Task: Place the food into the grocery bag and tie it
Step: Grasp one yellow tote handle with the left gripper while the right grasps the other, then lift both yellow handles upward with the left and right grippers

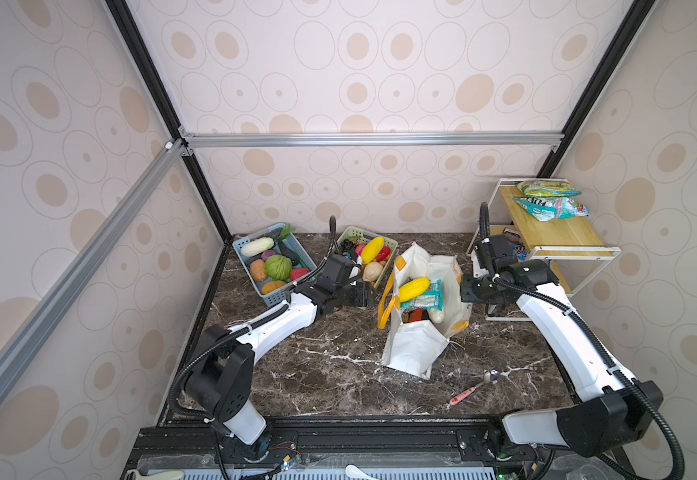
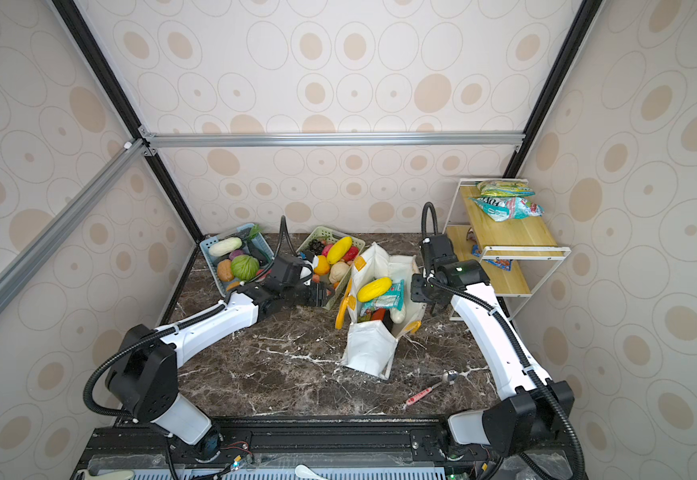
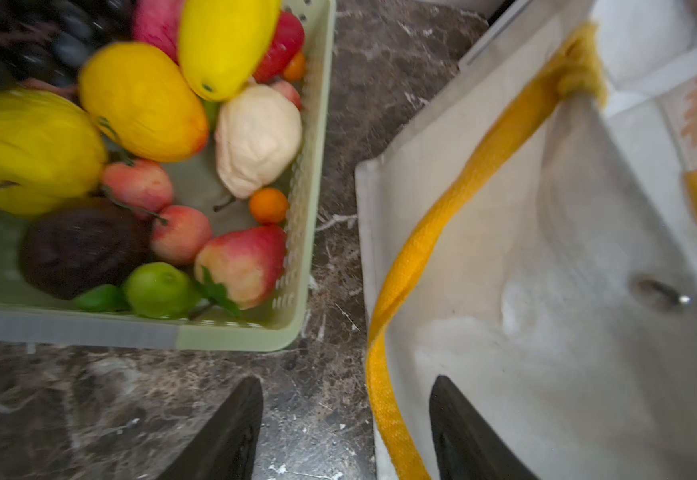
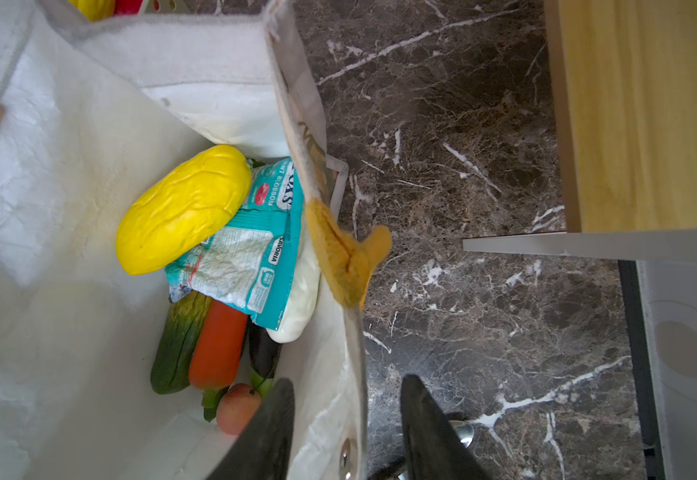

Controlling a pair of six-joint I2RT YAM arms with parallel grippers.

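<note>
right tool: apart, astride grocery bag wall | left tool: apart

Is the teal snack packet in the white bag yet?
Yes, the teal snack packet lies inside the grocery bag, partly under a yellow piece.

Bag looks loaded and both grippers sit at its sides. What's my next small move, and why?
Probably close the right gripper on the grocery bag wall: its jaws are open astride that rim, one inside, one outside; food already lies inside, and the left gripper is open still short of the yellow handle.
</note>
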